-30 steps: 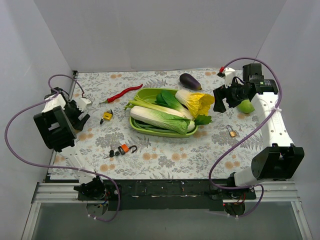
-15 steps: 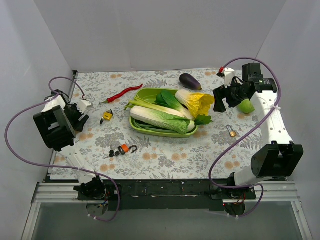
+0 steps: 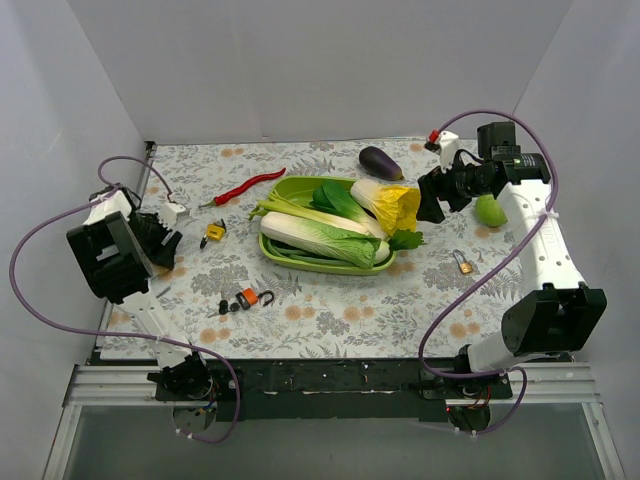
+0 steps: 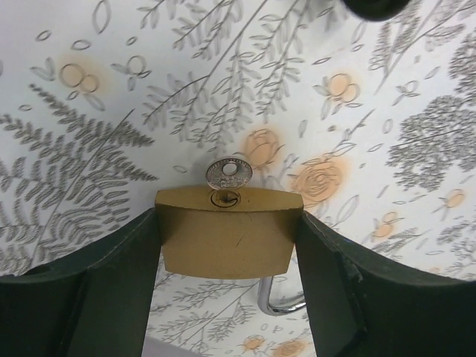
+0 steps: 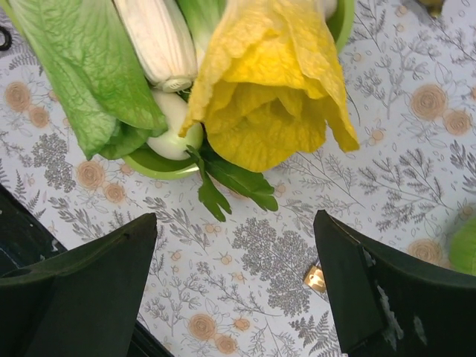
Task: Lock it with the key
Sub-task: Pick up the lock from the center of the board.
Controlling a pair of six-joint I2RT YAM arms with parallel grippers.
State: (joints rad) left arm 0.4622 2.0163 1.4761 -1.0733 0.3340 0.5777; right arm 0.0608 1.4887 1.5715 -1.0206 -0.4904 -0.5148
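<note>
The left gripper (image 4: 228, 223) is clenched on the padlock's (image 4: 225, 230) 2 side faces, low over the surface (image 4: 111, 111). The key (image 4: 228, 174) projects from the keyhole, pointing away from the wrist. The right gripper (image 5: 234, 223) is released, well apart, beside the tray (image 5: 149, 160).

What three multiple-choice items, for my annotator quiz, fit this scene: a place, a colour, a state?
1. The eggplant lies: A) on the table beyond the green tray; B) inside a cup; C) on the floor.
2. The chili pepper is: A) yellow; B) green; C) red.
3. The key is: A) loose on the cloth; B) inserted in the brass padlock; C) snapped.
Answers: A, the top view shows it past the tray's far rim; C, plainly red; B, only its bow sticks out.
</note>
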